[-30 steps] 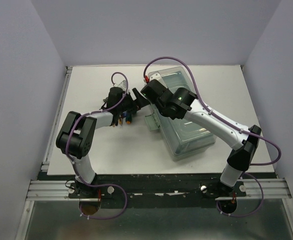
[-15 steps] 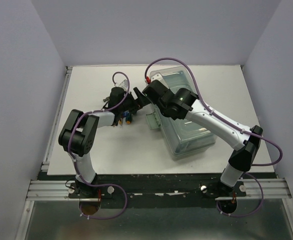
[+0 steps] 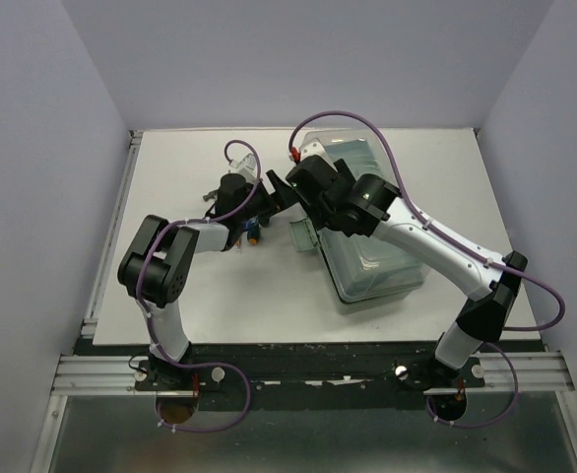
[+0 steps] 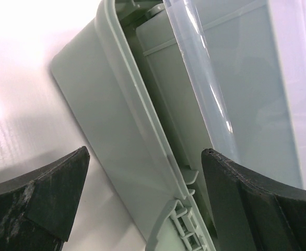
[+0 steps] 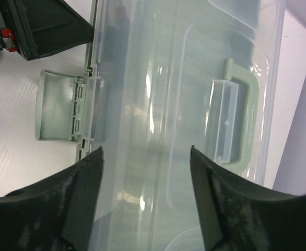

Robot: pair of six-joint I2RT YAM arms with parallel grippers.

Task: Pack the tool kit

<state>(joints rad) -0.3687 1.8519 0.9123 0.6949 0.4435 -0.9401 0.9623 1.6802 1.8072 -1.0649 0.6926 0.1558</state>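
The tool kit's grey-green toolbox (image 3: 382, 261) lies at the table's middle right, its translucent lid (image 5: 153, 78) slightly raised along the left side, with the top handle (image 5: 236, 120) showing through it. My right gripper (image 3: 313, 182) hovers open over the lid's far left end (image 5: 145, 149), nothing between its fingers. My left gripper (image 3: 274, 197) stands open against the box's left side (image 4: 145, 151). The box wall (image 4: 106, 104) and a hanging side latch (image 4: 179, 230) lie between its fingers without being clamped. Small screwdrivers (image 3: 253, 235) lie on the table under the left arm.
The side latch (image 5: 59, 112) sticks out from the box onto the white table (image 3: 170, 158). Both grippers crowd together at the box's left rim. Walls enclose the table on three sides.
My right gripper has gone from shut to open above the lid. The left gripper stays open and has edged a little toward the box.
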